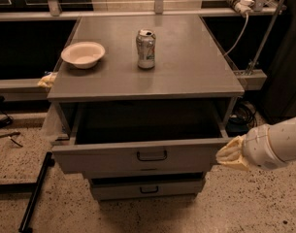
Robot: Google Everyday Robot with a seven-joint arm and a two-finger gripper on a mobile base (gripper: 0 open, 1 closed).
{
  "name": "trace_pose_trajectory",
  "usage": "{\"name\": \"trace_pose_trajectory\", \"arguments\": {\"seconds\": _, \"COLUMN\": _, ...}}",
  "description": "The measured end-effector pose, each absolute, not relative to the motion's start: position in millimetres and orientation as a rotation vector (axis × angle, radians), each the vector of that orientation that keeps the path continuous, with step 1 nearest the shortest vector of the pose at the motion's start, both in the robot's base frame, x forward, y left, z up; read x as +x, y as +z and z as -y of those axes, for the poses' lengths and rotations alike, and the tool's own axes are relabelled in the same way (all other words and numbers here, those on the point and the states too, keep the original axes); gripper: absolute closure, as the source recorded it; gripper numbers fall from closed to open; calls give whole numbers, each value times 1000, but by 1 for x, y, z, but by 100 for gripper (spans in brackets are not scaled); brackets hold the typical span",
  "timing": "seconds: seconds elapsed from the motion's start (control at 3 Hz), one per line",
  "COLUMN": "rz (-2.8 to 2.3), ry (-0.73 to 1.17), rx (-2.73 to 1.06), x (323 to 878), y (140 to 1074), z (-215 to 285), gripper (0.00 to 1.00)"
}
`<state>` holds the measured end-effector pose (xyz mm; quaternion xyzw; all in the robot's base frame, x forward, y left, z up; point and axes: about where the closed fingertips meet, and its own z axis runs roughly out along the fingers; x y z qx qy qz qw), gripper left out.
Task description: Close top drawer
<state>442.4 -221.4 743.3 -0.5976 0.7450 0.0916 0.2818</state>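
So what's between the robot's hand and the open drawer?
Nothing: in the camera view the gripper sits right at the top drawer's front corner.

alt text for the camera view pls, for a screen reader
A grey cabinet's top drawer is pulled open, dark inside, with the robot's gripper at the right end of its front panel. A soda can and a white bowl stand on the cabinet top; a lower drawer shows beneath.

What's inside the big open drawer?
Only dark shows inside the top drawer; nothing visible. Its front floor hides behind the panel. The gripper sits by its right front corner.
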Motion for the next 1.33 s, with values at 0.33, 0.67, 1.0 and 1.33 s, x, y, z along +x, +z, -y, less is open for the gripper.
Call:
{"name": "trace_pose_trajectory", "arguments": {"seconds": 0.33, "rz": -1996, "ry": 245, "rx": -1601, "x": 442, "y": 743, "z": 221, "gripper": 100}}
{"name": "trace_pose_trajectory", "arguments": {"seconds": 0.67, "rz": -1968, "ry": 246, "rx": -1596, "x": 439, "y": 722, "z": 217, "gripper": 100}}
{"name": "trace_pose_trajectory", "arguments": {"seconds": 1.0, "rz": -1925, "ry": 240, "rx": -1579, "x": 442, "y": 701, "z": 212, "gripper": 100}}
{"name": "trace_pose_trajectory", "arguments": {"seconds": 1.33, "rz": -1860, "ry": 199, "rx": -1539, "x": 458, "y": 684, "z": 206, "gripper": 100}}
